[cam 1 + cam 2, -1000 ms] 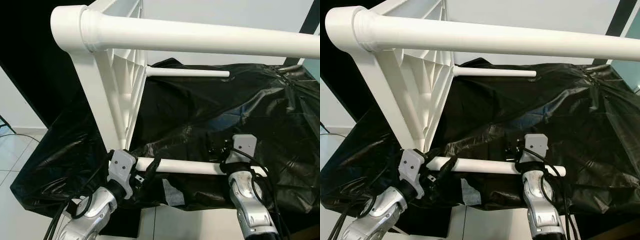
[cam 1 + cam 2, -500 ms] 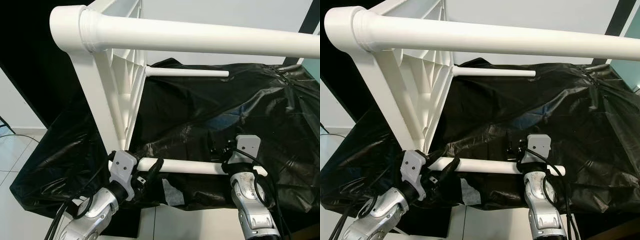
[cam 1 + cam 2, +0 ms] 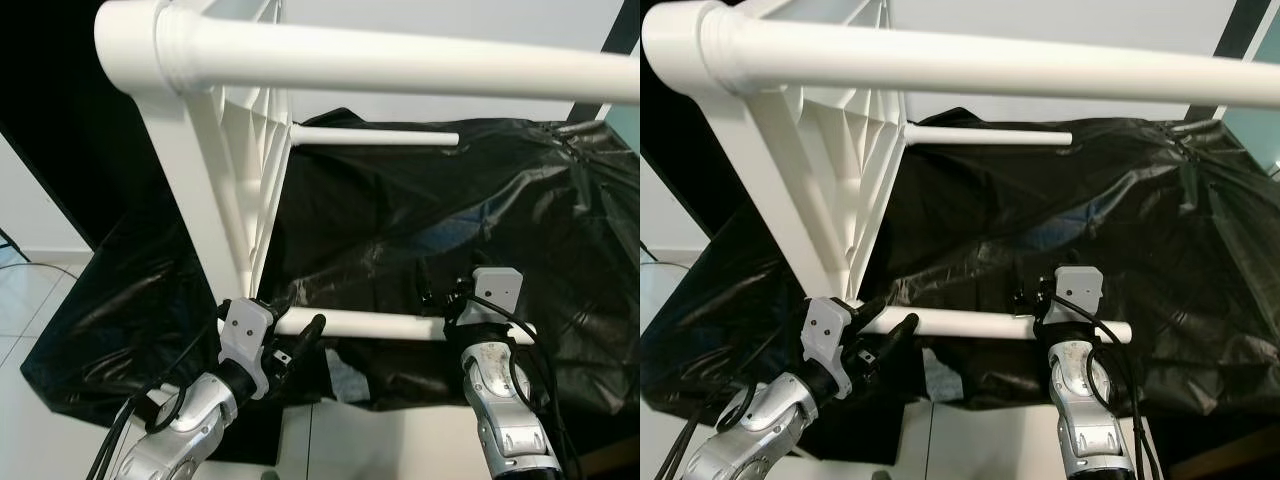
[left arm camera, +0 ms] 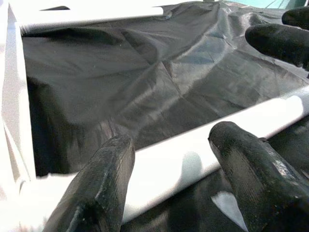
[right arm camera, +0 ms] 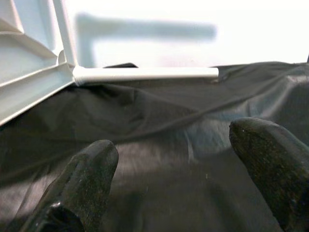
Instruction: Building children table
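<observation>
Table frame [image 3: 215, 190] hasn't moved since a second ago, with the left gripper [image 3: 290, 335] spread around the lower leg [image 3: 370, 323] over the black sheet [image 3: 480, 210], and the right gripper [image 3: 1035, 300] looking open near the leg's far end, though I can't tell if it's touching.

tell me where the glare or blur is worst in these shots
Right wrist view: the background above the far table leg is blown out white, and the near claw fingers are soft. Left wrist view: the white leg is overexposed near the frame. Eye views: sharp, with sheen on the black plastic sheet.
</observation>
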